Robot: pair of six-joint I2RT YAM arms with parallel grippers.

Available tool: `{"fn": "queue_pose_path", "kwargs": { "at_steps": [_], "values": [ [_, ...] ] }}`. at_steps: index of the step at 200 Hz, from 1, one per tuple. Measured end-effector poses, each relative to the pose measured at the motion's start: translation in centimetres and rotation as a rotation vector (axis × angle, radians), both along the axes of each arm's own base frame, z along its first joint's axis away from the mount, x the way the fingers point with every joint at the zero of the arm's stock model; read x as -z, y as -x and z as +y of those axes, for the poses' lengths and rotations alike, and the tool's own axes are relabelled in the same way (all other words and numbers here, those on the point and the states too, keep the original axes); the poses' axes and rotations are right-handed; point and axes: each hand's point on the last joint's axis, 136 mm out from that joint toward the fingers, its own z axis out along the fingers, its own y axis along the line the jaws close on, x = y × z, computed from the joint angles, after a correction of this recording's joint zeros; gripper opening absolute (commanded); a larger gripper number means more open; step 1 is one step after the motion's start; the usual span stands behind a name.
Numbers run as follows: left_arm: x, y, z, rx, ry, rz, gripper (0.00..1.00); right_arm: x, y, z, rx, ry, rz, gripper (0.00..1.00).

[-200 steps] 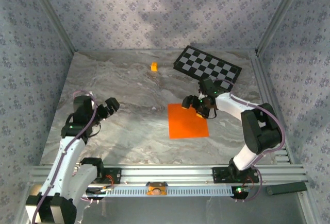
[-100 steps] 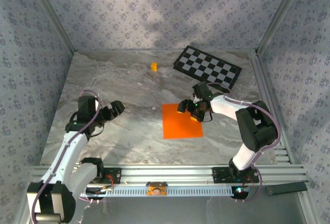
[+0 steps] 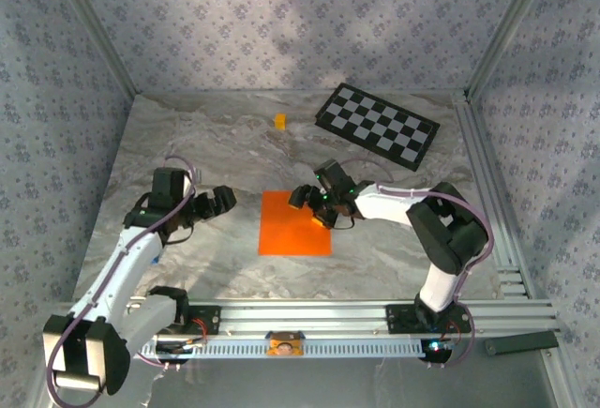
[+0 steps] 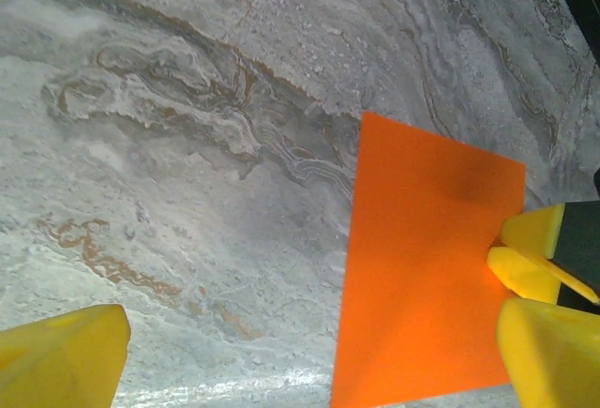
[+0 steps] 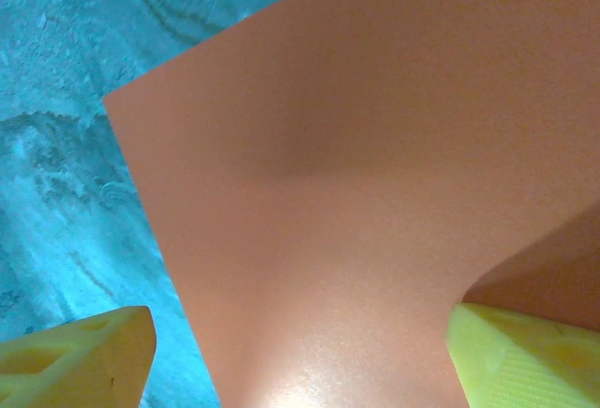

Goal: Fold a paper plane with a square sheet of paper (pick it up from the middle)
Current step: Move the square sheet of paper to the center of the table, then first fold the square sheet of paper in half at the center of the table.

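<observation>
The square sheet of paper [image 3: 291, 230] lies flat and uncreased on the marble table, bright orange; the paper plane is out of view. My right gripper [image 3: 315, 207] is open and low over the sheet's far right corner, both fingers over the paper. In the right wrist view the sheet [image 5: 356, 173] spans the space between the yellow fingers [image 5: 75, 356]. My left gripper [image 3: 222, 202] stands open a short way left of the sheet, apart from it. The left wrist view shows the sheet [image 4: 422, 267] ahead to the right, with the other arm's yellow fingertips [image 4: 530, 258] on its far edge.
A black-and-white checkered board [image 3: 377, 123] lies at the back right. A tiny orange-yellow cube [image 3: 279, 121] sits at the back centre. Patterned walls close in the table [image 3: 187, 145] on three sides, and an aluminium rail [image 3: 309, 319] runs along the near edge.
The right gripper has moved left and the sheet has slid left with it. The left gripper has moved right, closer to the sheet's left edge.
</observation>
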Motion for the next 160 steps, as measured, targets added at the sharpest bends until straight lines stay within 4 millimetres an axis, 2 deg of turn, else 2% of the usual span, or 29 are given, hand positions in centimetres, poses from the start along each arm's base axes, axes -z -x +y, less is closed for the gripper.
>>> {"fn": "queue_pose_path", "kwargs": {
  "at_steps": [22, 42, 59, 83, 96, 112, 127, 143, 160],
  "values": [
    [-0.5, -0.1, -0.2, 0.014, 0.001, -0.008, 0.99, -0.2, 0.5, 0.7, 0.012, -0.015, 0.013, 0.88],
    [-0.2, -0.1, -0.8, 0.035, 0.003, 0.012, 0.97, -0.9, 0.8, -0.1, 0.032, 0.017, -0.004, 0.99],
    [0.4, 0.3, -1.6, 0.068, 0.001, 0.037, 0.95, -2.8, 0.7, -1.9, 0.058, 0.073, -0.068, 1.0],
    [1.1, 0.5, -3.3, 0.124, -0.029, 0.082, 0.93, -7.0, 0.0, -5.3, 0.141, 0.145, -0.212, 1.0],
    [1.3, 0.1, -4.7, 0.166, -0.063, 0.098, 0.93, -9.3, -0.1, -7.5, 0.207, 0.173, -0.284, 1.0],
    [1.7, -0.4, -6.6, 0.21, -0.098, 0.123, 0.9, -10.6, 0.0, -10.3, 0.284, 0.199, -0.333, 1.0],
    [2.2, -0.9, -8.3, 0.241, -0.129, 0.153, 0.89, -10.1, 0.0, -12.7, 0.345, 0.216, -0.334, 1.0],
    [3.0, -1.5, -10.4, 0.27, -0.157, 0.19, 0.88, -8.1, 0.2, -15.2, 0.389, 0.255, -0.296, 1.0],
    [3.8, -1.8, -12.7, 0.301, -0.185, 0.228, 0.88, -5.9, 0.9, -16.8, 0.395, 0.294, -0.255, 1.0]
  ]
}}
